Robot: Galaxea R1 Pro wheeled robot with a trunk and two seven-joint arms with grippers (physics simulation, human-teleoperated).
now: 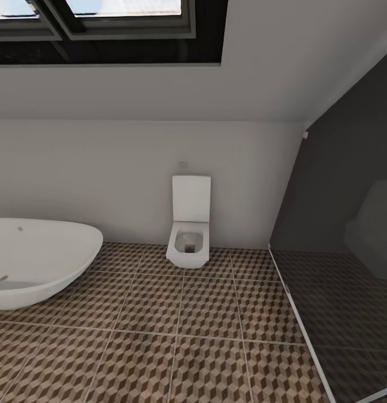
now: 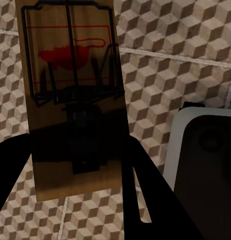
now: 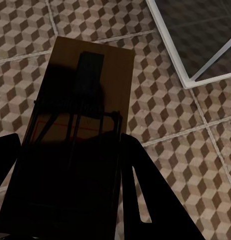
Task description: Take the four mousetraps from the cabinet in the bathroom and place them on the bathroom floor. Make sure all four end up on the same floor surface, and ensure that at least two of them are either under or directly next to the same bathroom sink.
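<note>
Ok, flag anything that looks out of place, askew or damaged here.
Nothing stands out. Each gripper holds one mousetrap intact above the bathroom floor; the toilet and bathtub look undamaged, with nothing spilled.

Open bathroom floor (image 1: 177, 336) between bathtub (image 1: 42, 260), toilet (image 1: 189, 240), glass partition (image 1: 350, 280).

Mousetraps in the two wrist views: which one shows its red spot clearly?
The mousetrap in the left end effector: a bright red spot shows under its wire frame. The mousetrap in the right end effector lies in shadow, showing only a faint red outline.
</note>
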